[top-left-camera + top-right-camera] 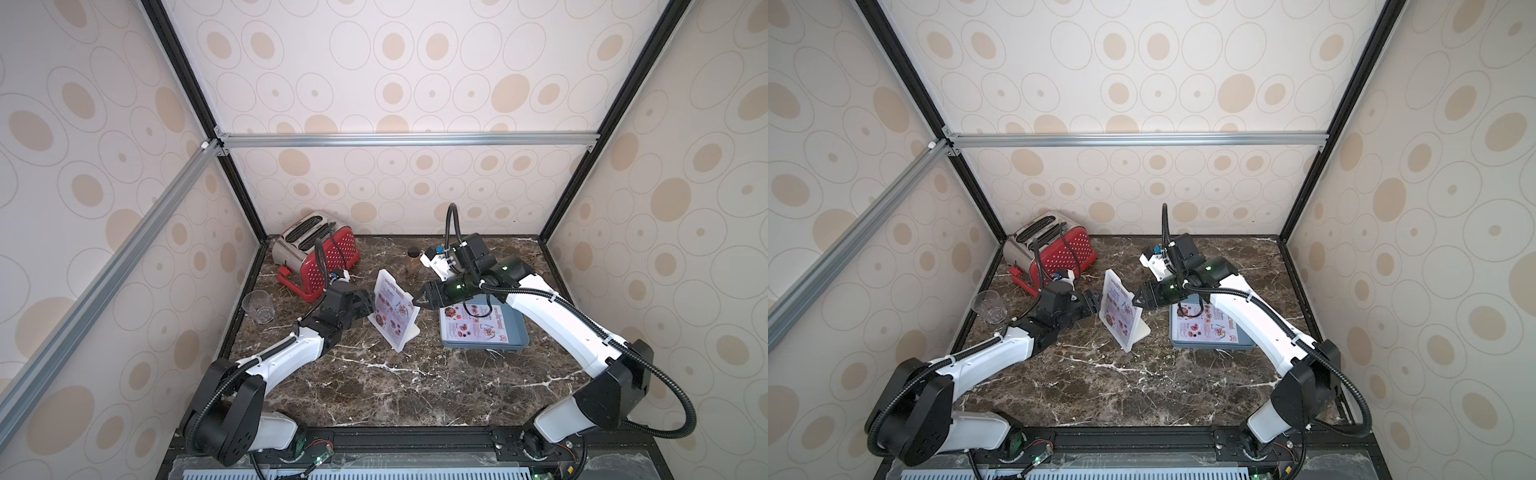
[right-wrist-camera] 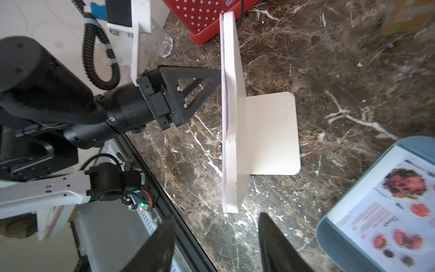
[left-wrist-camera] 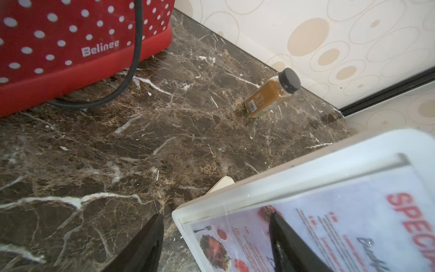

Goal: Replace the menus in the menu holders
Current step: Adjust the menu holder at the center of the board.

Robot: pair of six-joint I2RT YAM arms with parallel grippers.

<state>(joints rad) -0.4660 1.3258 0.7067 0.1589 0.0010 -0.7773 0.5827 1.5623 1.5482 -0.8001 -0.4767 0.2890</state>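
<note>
Acrylic menu holder [image 1: 409, 330] stands between — left gripper [image 1: 371, 305] spread at face, right gripper [image 1: 419, 301] spread beside edge.

Top views high, looking down (near-identical); wrist views close, share menu holder [image 3: 294, 174].

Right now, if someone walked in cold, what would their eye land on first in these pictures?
Probably the red polka-dot toaster at the back left of the dark marble table. Next, mid-table, the white menu holder standing with a menu inside, the left gripper and right gripper open at either side of it. A second menu lies in the blue-grey tray under the right arm.
</note>
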